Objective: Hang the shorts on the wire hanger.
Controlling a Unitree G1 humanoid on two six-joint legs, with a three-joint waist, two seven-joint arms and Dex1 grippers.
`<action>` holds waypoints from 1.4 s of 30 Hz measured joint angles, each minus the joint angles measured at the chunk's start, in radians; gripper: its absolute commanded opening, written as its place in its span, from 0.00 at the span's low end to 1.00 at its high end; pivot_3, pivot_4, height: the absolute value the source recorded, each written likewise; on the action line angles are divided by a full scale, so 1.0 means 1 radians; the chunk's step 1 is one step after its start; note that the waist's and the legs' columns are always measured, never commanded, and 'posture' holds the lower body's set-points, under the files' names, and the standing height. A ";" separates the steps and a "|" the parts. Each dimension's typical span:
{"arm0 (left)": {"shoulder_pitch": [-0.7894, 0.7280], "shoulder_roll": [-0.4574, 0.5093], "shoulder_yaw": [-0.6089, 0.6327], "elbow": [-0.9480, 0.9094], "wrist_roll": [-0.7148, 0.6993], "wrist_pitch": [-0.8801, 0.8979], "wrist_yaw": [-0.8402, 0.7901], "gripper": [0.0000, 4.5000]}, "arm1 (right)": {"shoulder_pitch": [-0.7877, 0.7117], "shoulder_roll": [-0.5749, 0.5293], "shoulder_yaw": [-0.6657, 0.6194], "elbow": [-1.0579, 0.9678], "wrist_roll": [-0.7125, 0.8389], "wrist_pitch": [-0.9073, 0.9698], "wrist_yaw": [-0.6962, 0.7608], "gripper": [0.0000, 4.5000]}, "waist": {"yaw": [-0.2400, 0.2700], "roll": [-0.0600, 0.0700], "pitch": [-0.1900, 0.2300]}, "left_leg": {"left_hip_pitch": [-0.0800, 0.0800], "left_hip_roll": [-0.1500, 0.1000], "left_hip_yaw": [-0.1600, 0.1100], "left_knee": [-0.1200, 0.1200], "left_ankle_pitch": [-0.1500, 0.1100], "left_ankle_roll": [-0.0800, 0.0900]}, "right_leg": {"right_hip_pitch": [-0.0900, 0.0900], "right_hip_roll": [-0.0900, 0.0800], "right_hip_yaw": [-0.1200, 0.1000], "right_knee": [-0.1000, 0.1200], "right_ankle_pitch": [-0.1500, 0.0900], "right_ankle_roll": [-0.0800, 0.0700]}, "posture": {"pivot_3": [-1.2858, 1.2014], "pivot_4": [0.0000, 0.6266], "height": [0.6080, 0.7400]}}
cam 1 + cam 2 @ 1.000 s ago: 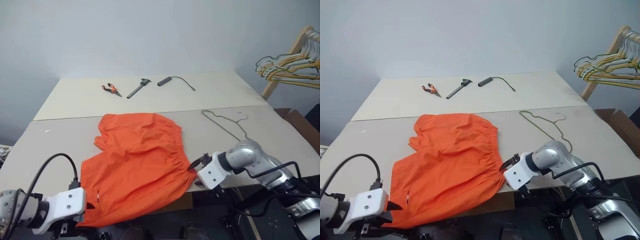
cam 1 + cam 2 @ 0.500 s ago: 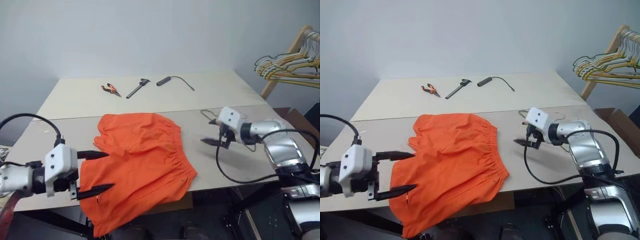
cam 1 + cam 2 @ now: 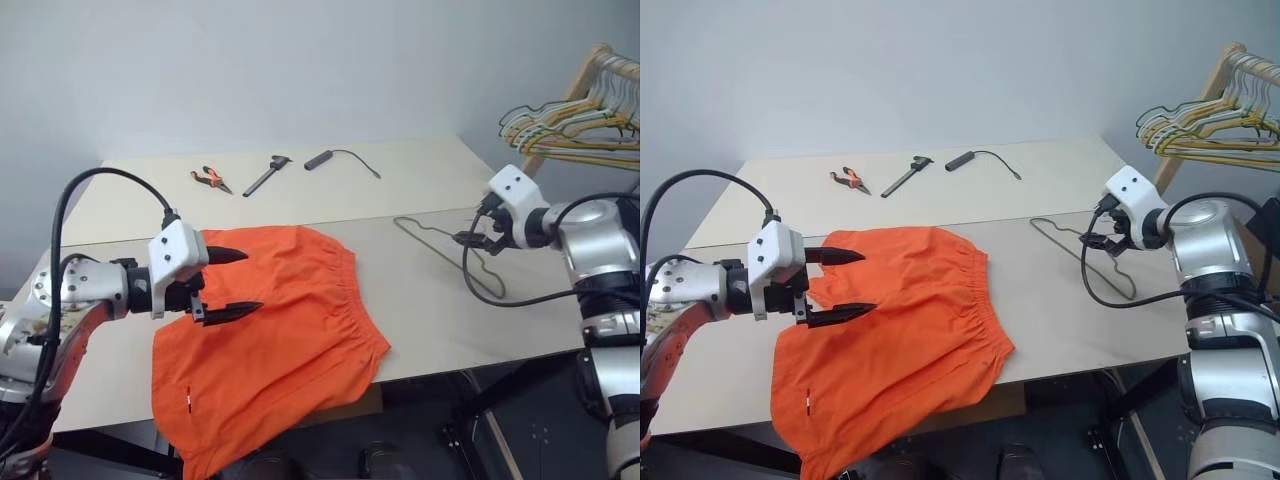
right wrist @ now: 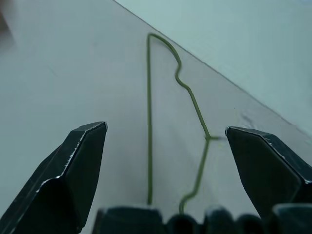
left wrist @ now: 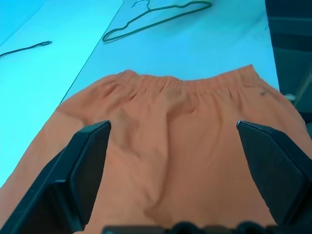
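Lay flat near the table's (image 3: pixel 110 210) front edge: shorts (image 3: pixel 270 340), lower hem drooping off it. Hovered above, spread and empty: left gripper (image 3: pixel 232 284). Over wire hanger (image 3: pixel 1080 255), partly hidden, likewise wide: right gripper (image 3: pixel 1098 236).

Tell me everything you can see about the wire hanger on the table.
The wire hanger is one thin grey-olive bent wire, triangular with a small hook. It lies flat on the pale table, right of the orange shorts and apart from them. The open right gripper hovers at its hook end; no contact is visible.
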 measured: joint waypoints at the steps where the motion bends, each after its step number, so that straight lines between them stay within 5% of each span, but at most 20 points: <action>1: -0.016 0.000 -0.009 0.003 -0.001 0.007 -0.001 1.00 | -0.022 0.000 0.004 0.056 -0.007 -0.011 0.004 1.00 | -0.005 0.000 0.006 | 0.000 0.000 0.000 0.000 0.000 0.000 | 0.000 0.000 0.000 0.000 0.000 0.000 | 0.50 0.16 1.00; 13: -0.041 0.017 -0.033 -0.044 -0.063 0.095 0.001 1.00 | -0.135 0.062 0.045 0.390 -0.108 -0.150 0.075 1.00 | -0.007 0.000 0.102 | -0.005 0.002 0.000 0.000 0.003 -0.004 | -0.006 -0.002 0.003 0.002 0.001 0.000 | 0.51 0.28 1.00; 29: 0.088 0.043 0.048 -0.143 -0.108 0.140 0.058 1.00 | -0.233 0.133 -0.016 0.581 -0.115 -0.085 0.022 1.00 | 0.017 0.000 0.108 | -0.020 0.000 -0.001 0.001 0.005 -0.007 | -0.015 -0.004 -0.001 -0.003 0.002 0.003 | 0.52 0.25 1.00; 33: 0.097 0.043 0.050 -0.148 -0.111 0.140 0.067 1.00 | -0.233 0.133 0.023 0.581 -0.160 -0.120 0.036 0.79 | 0.021 0.001 0.108 | -0.018 -0.001 -0.001 0.001 0.005 -0.008 | -0.016 -0.004 -0.001 -0.002 0.002 0.003 | 0.52 0.23 1.00; 42: 0.109 0.046 0.050 -0.148 -0.109 0.135 0.080 1.00 | -0.237 0.142 0.039 0.581 -0.176 -0.084 0.043 0.09 | 0.025 0.000 0.108 | -0.013 -0.001 -0.001 0.002 0.006 -0.009 | -0.010 -0.003 -0.001 0.000 0.003 0.003 | 0.52 0.20 1.00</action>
